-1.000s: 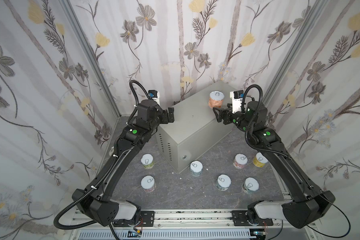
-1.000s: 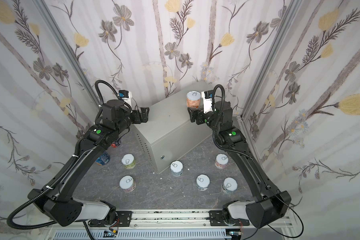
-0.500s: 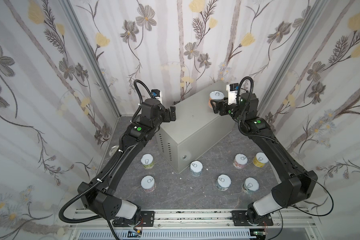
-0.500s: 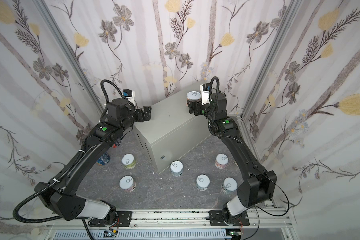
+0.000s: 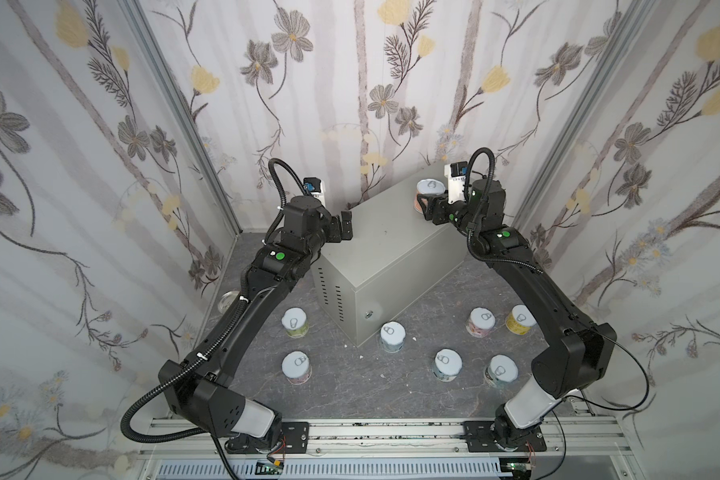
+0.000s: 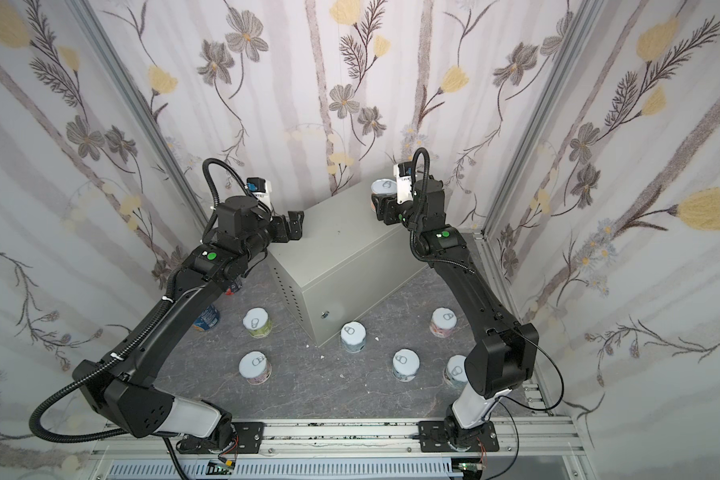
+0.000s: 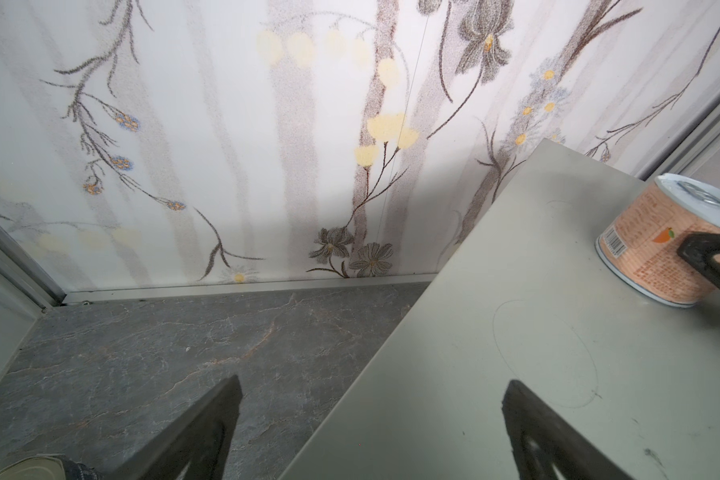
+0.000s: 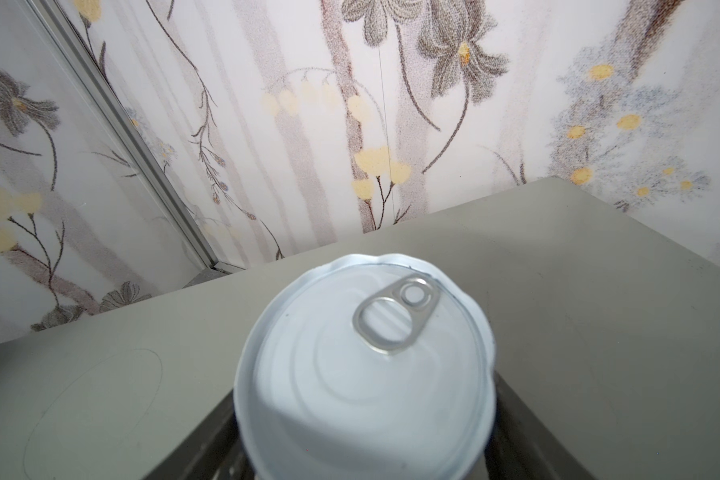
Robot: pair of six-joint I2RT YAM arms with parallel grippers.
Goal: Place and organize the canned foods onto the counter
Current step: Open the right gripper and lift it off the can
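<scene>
The counter (image 5: pixel 387 249) is a grey-beige metal cabinet lying slantwise on the dark floor. A short can with an orange label and white pull-tab lid (image 5: pixel 429 193) (image 6: pixel 385 189) (image 7: pixel 661 249) (image 8: pixel 366 374) stands on its far right end. My right gripper (image 5: pixel 425 206) (image 6: pixel 378 208) is shut on this can, with a dark finger (image 8: pixel 516 424) on each side. My left gripper (image 5: pixel 346 226) (image 6: pixel 294 224) (image 7: pixel 373 384) hangs open and empty over the counter's left edge. Several more short cans stand on the floor, such as one (image 5: pixel 392 336) in front of the counter.
On the floor, two short cans (image 5: pixel 295 323) (image 5: pixel 296 366) stand left of the counter's lock end, several (image 5: pixel 481 322) at the right. A taller blue can (image 6: pixel 206 318) sits under the left arm. Flowered walls close in on three sides.
My right gripper moved forward onto the orange can on the counter and closed on it. The left arm shifted slightly and stayed open.
</scene>
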